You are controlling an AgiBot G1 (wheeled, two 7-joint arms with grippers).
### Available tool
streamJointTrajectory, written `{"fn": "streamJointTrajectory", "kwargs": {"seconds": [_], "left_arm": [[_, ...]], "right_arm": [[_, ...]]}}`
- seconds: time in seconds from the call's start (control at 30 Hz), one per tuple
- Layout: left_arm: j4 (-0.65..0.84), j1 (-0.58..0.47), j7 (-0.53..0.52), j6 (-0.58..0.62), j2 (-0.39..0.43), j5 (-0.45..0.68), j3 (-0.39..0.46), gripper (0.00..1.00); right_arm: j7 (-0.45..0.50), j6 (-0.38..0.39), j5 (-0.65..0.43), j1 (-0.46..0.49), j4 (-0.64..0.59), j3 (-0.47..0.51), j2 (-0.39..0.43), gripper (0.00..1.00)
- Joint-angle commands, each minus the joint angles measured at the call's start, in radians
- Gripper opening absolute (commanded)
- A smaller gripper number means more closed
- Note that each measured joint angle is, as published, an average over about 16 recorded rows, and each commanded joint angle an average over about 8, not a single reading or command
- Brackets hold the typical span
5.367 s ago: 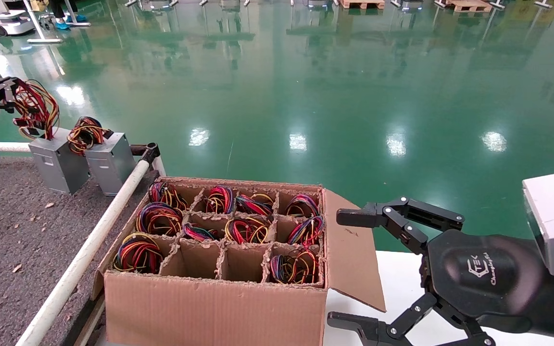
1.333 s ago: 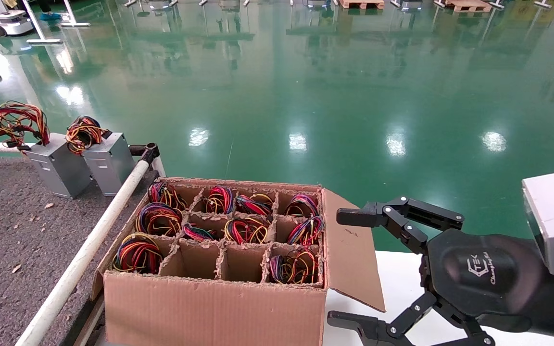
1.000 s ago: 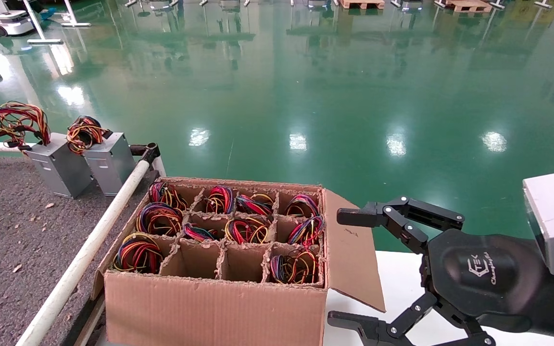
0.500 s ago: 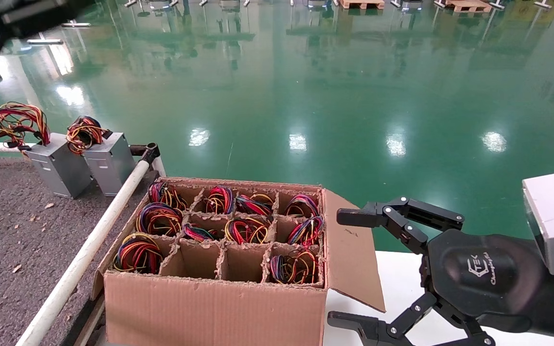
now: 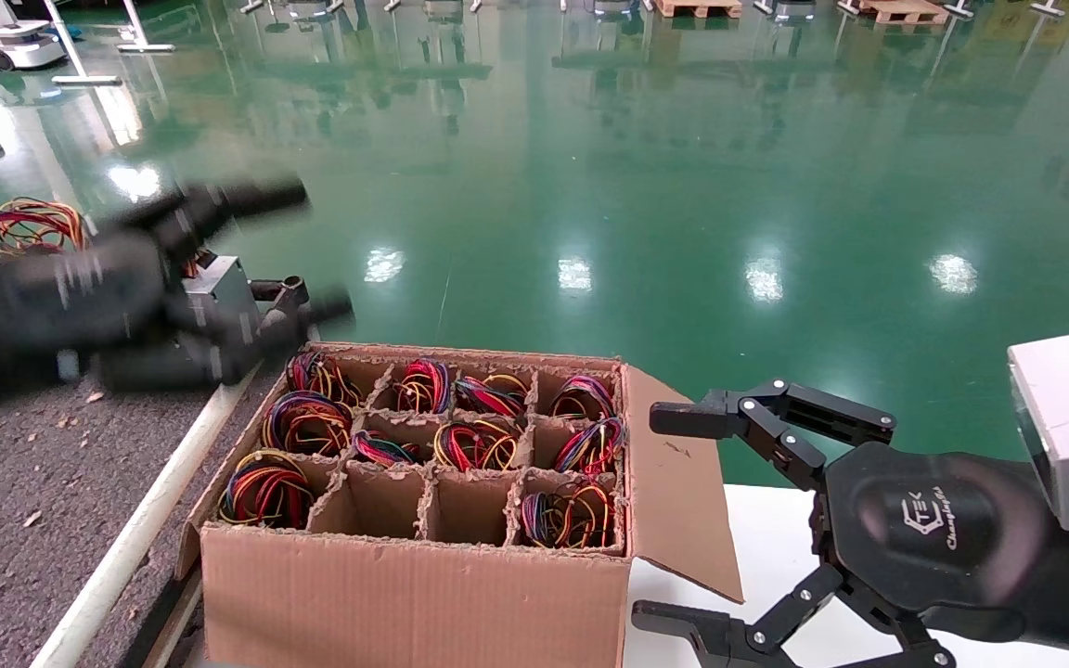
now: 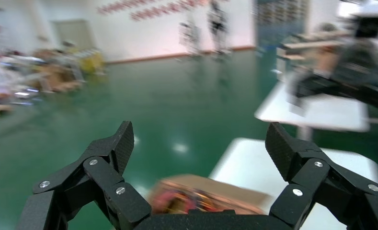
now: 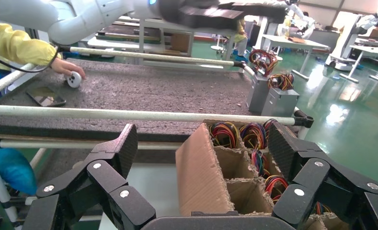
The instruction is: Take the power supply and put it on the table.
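The power supply stands on the dark speckled table [image 5: 15, 482] near its far rail. In the head view only its loose red and yellow wires [image 5: 24, 221] show, because my left arm covers the grey box. The right wrist view shows the power supply [image 7: 257, 91] upright, partly hidden behind the other box. My left gripper [image 5: 298, 250] is open and empty, blurred by motion, in the air in front of the two boxes near the carton's far left corner. My right gripper [image 5: 664, 520] is open and empty beside the carton's right flap.
A like grey box with a tight coil [image 5: 219, 283] stands right of the power supply. The divided carton [image 5: 405, 594] holds wire coils on the white tabletop [image 5: 766, 529]. A white rail [image 5: 140, 529] edges the table. A person's hand [image 7: 67, 67] rests on the table's far side.
My left gripper let go of the power supply's wires, went out of view, then swept back in from the upper left and now crosses in front of the boxes. The right arm is unmoved.
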Motion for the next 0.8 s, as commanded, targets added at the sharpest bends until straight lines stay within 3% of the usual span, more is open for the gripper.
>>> {"fn": "streamJointTrajectory", "kwargs": {"seconds": [0.03, 0.33, 0.8], "left_arm": [[-0.045, 0.034, -0.01, 0.037, -0.017, -0.006, 0.003, 1.0], [-0.195, 0.146, -0.04, 0.162, -0.073, -0.028, 0.012, 1.0], [-0.187, 0.142, -0.039, 0.156, -0.071, -0.03, 0.012, 1.0]], "right_arm": [[0.0, 0.0, 0.0, 0.0, 0.0, 0.0, 0.0, 1.0], [0.0, 0.0, 0.0, 0.0, 0.0, 0.0, 0.0, 1.0], [0.0, 0.0, 0.0, 0.0, 0.0, 0.0, 0.0, 1.0]]}}
